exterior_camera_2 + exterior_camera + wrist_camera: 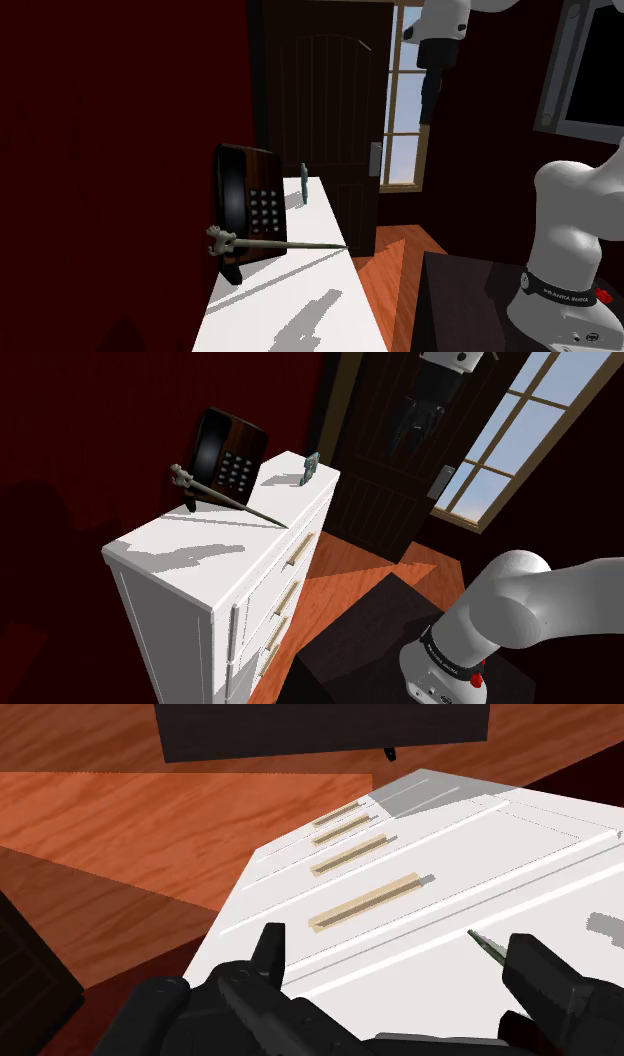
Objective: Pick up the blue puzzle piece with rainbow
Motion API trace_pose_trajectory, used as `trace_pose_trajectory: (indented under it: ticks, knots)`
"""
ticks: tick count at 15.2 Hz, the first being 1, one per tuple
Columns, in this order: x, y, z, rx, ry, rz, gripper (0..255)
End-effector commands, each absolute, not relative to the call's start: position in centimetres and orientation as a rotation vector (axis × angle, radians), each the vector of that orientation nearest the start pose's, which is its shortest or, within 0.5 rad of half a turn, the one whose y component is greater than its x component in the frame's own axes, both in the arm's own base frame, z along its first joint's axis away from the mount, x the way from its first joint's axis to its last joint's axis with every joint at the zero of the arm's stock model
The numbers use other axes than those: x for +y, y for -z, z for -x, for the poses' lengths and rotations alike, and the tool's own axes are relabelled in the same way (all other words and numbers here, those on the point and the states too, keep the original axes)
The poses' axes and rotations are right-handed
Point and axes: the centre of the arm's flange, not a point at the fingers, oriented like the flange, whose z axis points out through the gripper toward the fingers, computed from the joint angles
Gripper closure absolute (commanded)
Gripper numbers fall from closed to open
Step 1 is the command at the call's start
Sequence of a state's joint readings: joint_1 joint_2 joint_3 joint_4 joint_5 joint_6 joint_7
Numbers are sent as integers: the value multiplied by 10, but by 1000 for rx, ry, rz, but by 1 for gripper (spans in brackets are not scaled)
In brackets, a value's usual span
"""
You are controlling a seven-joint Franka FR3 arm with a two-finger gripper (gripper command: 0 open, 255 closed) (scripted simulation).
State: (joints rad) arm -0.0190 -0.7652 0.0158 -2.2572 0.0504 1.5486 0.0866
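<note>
The puzzle piece (311, 469) is a small grey-blue tile standing on edge at the far end of the white dresser top (215, 547); in the second exterior view the piece (304, 185) is thin and upright just behind the phone. My black gripper (412, 430) hangs high in front of the dark door, well above the piece and off past the dresser's drawer side. It points down in the second exterior view, gripper (431, 100). In the wrist view the gripper (400, 966) is open, with the drawer fronts (400, 874) and the tip of a thin wand showing between its fingers.
A black desk phone (228, 449) leans upright on the dresser's back edge. A thin wand (225, 498) slants over the top, its handle end raised, and reaches its front edge. The dark door (325, 130) and a window (530, 427) stand behind. My dark stand (400, 642) sits on the wooden floor (130, 824).
</note>
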Motion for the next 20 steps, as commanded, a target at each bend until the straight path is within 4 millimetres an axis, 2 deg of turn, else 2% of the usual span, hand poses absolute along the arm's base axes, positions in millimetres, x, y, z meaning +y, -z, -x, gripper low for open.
trace_pose_trajectory:
  ticks: [1,5,10,15,20]
  knots:
    - [6,-629,-311,141,85,3096,0]
    - [12,-613,-362,365,66,3085,0]
    - [9,-591,-427,642,43,3049,0]
    - [-6,-569,-489,916,18,2989,0]
    - [-31,-545,-548,1184,-6,2904,0]
